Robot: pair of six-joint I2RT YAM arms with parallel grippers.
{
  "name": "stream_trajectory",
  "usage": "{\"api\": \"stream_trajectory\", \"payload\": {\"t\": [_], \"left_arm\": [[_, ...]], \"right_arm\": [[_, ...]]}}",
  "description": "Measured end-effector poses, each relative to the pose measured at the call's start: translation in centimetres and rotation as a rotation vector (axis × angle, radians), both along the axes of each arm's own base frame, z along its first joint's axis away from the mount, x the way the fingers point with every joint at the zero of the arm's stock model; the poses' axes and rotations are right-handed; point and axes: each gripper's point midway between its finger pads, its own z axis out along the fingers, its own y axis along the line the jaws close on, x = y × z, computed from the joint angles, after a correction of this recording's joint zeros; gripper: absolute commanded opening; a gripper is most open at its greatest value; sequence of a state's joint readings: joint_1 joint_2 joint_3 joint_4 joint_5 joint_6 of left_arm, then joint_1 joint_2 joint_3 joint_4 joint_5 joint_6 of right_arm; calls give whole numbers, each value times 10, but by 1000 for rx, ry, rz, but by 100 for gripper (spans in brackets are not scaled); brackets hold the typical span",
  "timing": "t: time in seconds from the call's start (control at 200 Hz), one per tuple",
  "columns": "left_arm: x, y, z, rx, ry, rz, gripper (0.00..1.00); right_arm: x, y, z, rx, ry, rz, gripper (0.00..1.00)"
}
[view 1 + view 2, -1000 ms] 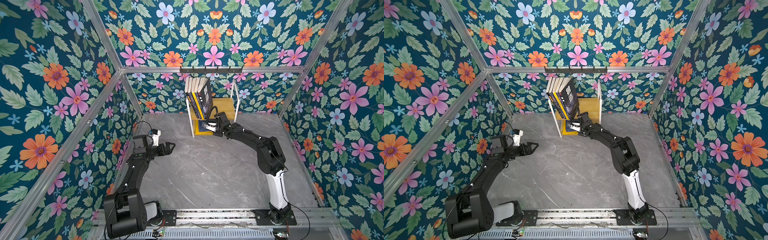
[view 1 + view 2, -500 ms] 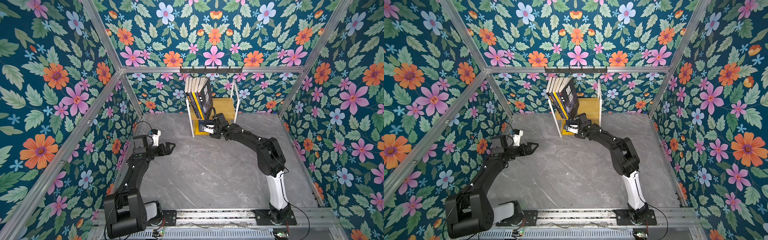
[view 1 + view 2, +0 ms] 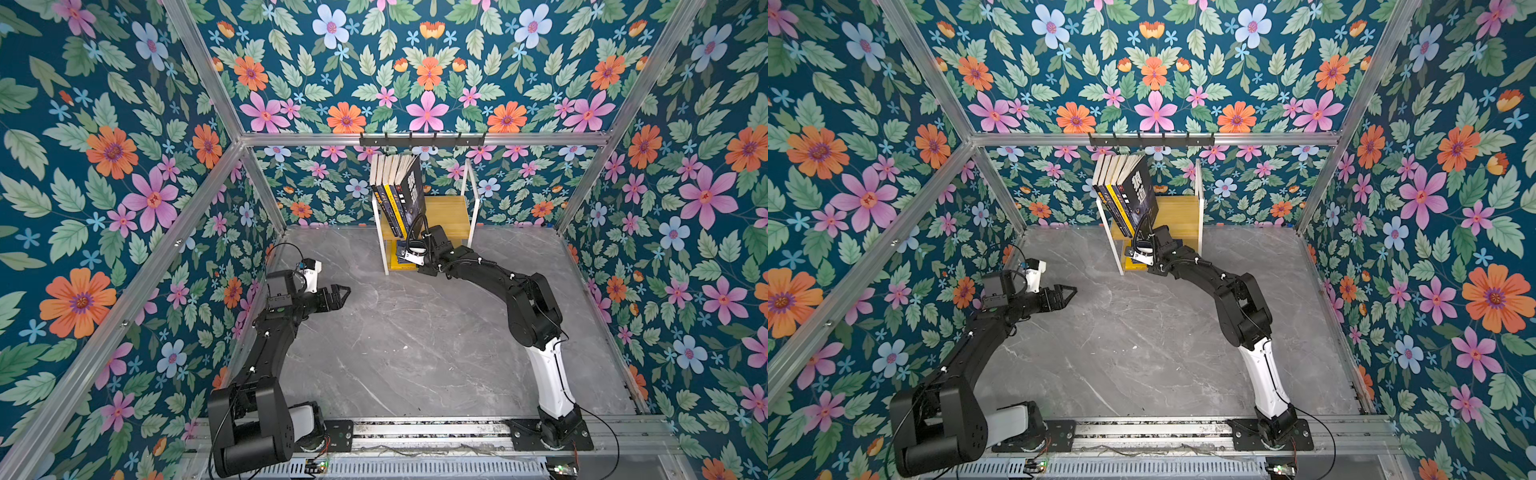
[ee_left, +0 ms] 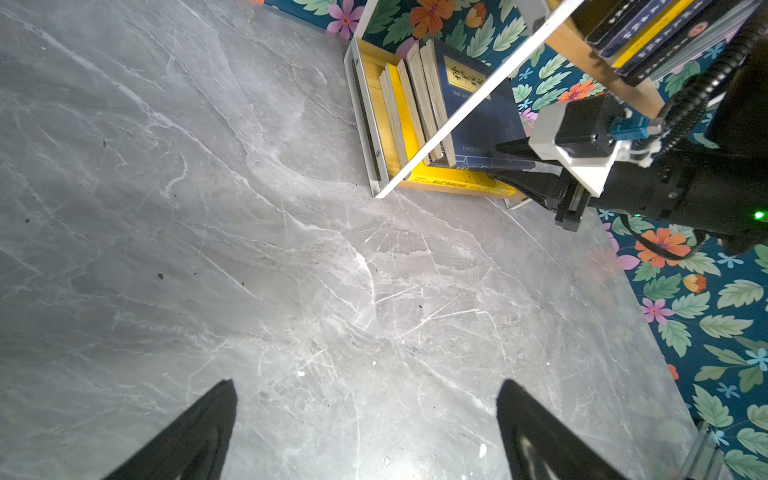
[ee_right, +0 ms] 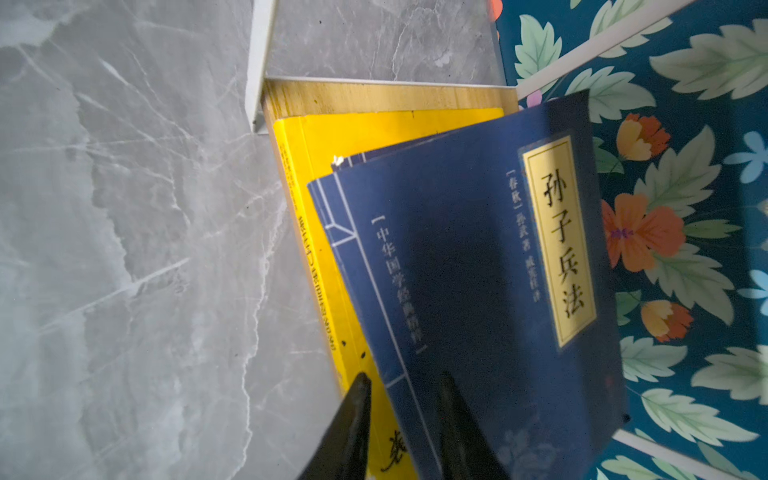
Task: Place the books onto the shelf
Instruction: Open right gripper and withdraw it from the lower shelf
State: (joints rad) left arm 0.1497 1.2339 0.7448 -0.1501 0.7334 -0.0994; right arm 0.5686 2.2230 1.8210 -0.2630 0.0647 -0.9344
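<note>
The shelf (image 3: 446,212) stands against the back wall. Several books (image 3: 399,195) lean on the left of its upper board in both top views (image 3: 1129,191). On the lower board a navy book (image 5: 478,249) with a yellow title label leans over a yellow book (image 5: 332,166), with more books behind them. My right gripper (image 5: 404,378) reaches into the lower tier, its jaws close together with the navy book's spine edge between them. In the left wrist view its fingers (image 4: 515,147) sit on either side of that book's lower edge. My left gripper (image 3: 347,296) hovers open over the floor at the left, holding nothing.
A black hook rail (image 3: 422,140) runs along the back wall above the shelf. The right half of the upper board is bare wood. Grey marble floor (image 3: 415,340) spreads between the two arms. Flowered walls close in the left, right and back.
My right gripper has shifted slightly to the left at the lower tier of the shelf. The left arm has not moved.
</note>
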Motion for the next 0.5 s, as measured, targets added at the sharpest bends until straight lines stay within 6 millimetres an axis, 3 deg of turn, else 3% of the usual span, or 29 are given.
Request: {"api": "stream_trajectory", "payload": {"t": [0.5], "left_arm": [[-1,0,-1,-1,2,-1,99]], "right_arm": [[5,1,-3,2,-7,-12,20]]}}
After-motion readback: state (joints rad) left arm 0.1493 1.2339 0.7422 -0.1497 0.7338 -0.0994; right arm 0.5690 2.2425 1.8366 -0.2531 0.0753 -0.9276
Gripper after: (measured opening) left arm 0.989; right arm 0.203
